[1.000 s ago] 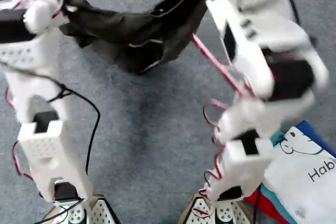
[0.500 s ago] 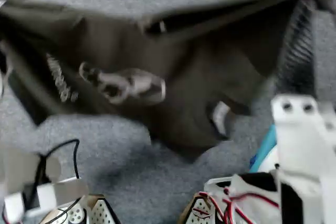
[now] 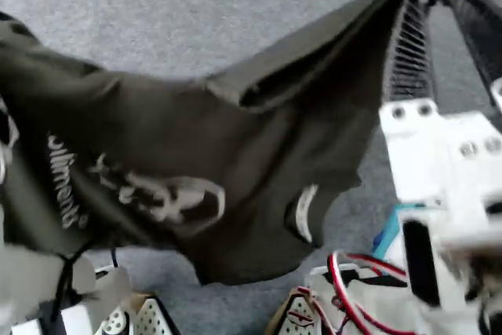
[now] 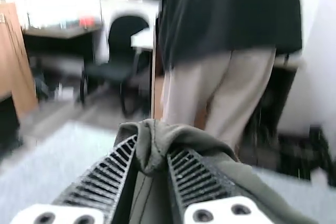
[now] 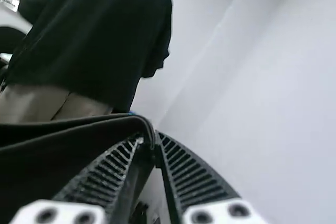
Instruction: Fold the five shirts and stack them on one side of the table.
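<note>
Grey carpet-like tabletop (image 3: 196, 29) is lying beneath a dark olive cotton shirt with white print (image 3: 235, 170), which is hanging in the air between both arms, stretching from 9 o'clock to 1 o'clock in the high view. Left gripper (image 4: 152, 153) is pinching a bunched fold of it between black ribbed fingers (image 4: 194, 177), while the right gripper (image 5: 153, 148) is clamping another edge at 1 o'clock.

Held up high, the left gripper (image 4: 152, 149) is pinched tight on a bunched fold of the shirt (image 4: 155, 136), and the right gripper (image 5: 151, 141), raised too, is clamped on another edge of it.
</note>
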